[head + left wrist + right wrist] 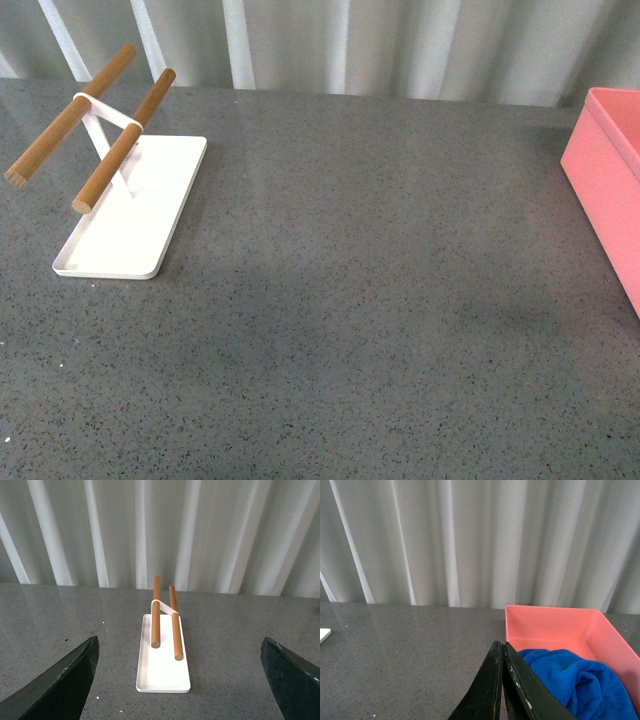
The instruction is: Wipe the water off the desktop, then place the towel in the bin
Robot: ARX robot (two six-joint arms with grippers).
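No text, label, brand, number or sign can be read in any view.

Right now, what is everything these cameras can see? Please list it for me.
desktop: one, dark grey with speckles, spanning the whole front view.
tray: one, flat and white, on the desktop's left side.
wooden rods: two, light brown, held up on a white bracket over the tray.
bin: one, salmon pink, at the desktop's right edge.
towel: one, bright blue, bunched up inside the bin.
curtain: pale grey folds behind the desktop.
left gripper: dark fingers spread wide apart, open, facing the tray.
right gripper: dark fingers pressed together, shut, in front of the bin.
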